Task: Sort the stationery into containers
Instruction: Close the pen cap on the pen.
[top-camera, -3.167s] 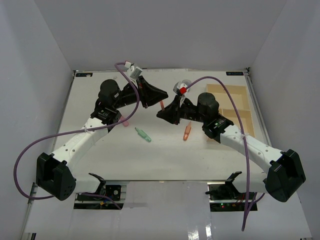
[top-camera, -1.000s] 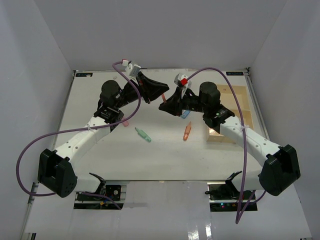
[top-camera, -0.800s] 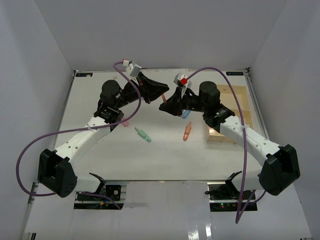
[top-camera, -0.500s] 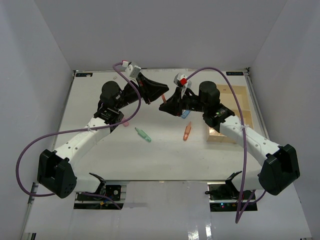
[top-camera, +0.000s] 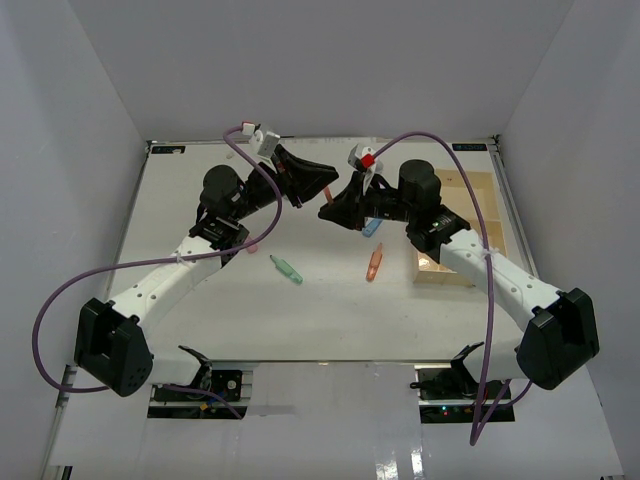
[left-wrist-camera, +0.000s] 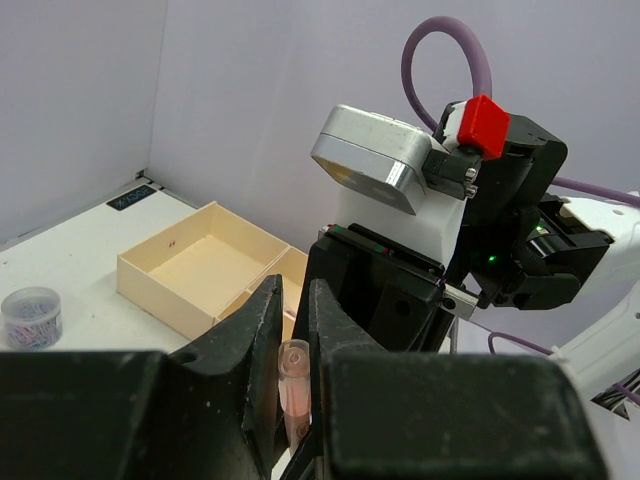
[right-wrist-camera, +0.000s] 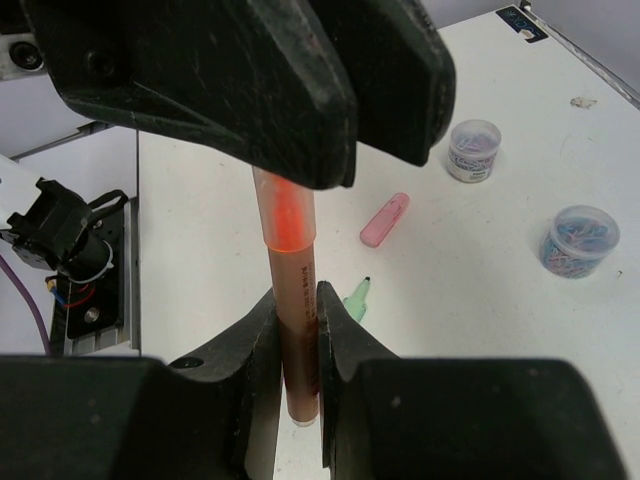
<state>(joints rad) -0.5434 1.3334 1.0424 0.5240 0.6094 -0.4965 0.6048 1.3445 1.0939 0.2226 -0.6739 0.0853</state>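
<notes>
Right wrist view tells it best. The right claw (right-wrist-camera: 292, 325) is pinched tight on the lower end of an orange-red marker (right-wrist-camera: 288, 270), and the left claw (right-wrist-camera: 300, 170) comes in from above and bites the other end of the same marker. So both claws are clamped on one pen, held up off the table (top-camera: 200, 310), around the middle toward the back in the top view. Its long axis runs straight from one claw to the other, like a little bridge. Left wrist view agrees: its fingers (left-wrist-camera: 262, 330) squeeze the pale cap end.

The tray (top-camera: 478, 190) sits off on the right side. The right arm (top-camera: 490, 280) passes over its near corner, and it's well apart from the left arm (top-camera: 160, 285). My guess is the right arm should carry the marker over, so the left claw has to let go first — or pull straight back along the pen if this is a cap job. Can't tell which.
</notes>
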